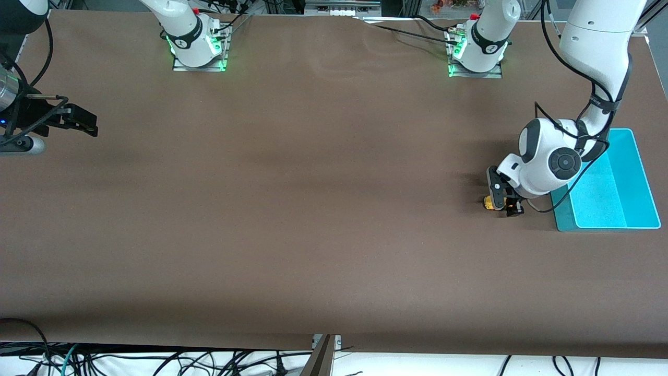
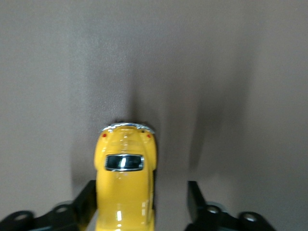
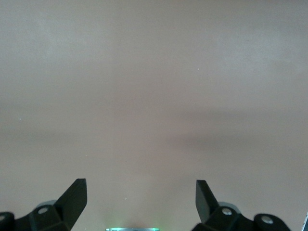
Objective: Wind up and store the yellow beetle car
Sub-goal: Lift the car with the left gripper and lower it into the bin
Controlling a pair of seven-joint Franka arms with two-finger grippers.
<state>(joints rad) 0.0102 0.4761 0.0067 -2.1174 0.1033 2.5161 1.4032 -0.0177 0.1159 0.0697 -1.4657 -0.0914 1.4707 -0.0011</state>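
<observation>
While its wheels rest on the brown table (image 1: 313,209), the yellow beetle car (image 2: 125,185) shows a glossy rounded body, a dark window and a silvery bumper. It sits toward the left arm's end, near the teal bin (image 1: 639,177) but apart from it. The left gripper (image 1: 505,201) is down around the car, fingers (image 2: 86,199) spread, one touching its side, the other apart. The right gripper (image 1: 78,121) waits released over bare table at the right arm's end.
</observation>
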